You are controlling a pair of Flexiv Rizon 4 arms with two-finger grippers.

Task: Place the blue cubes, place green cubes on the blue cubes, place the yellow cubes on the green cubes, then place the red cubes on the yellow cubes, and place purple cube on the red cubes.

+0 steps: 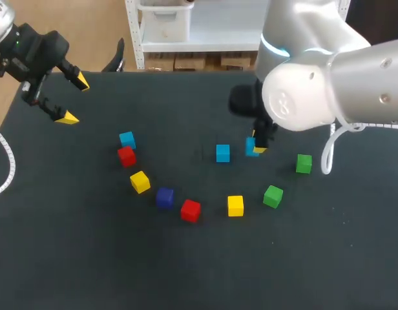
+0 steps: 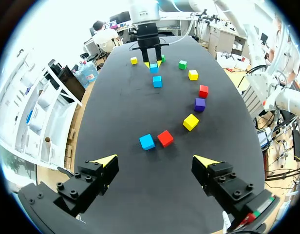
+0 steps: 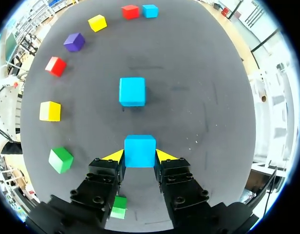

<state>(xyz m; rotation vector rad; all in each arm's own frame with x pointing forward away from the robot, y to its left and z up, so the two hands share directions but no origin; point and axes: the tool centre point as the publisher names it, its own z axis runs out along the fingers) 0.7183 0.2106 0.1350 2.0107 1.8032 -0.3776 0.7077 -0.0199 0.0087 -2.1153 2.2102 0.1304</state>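
Right gripper (image 3: 139, 155): clamped blue cube (image 3: 140, 148); careless release might have nudged second blue cube (image 3: 132, 91) at twelve o'clock. Left gripper (image 2: 156, 160): stood wide.

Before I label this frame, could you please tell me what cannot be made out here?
Head view: the right arm covers most of the right gripper and its blue cube.
Right wrist view: the gripper's own body hides part of the green cube beneath it.

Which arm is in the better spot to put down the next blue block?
Right, probably. The right tool grips a blue cube from both sides, with a second blue cube just ahead of it. The left tool hangs open, far from every cube.
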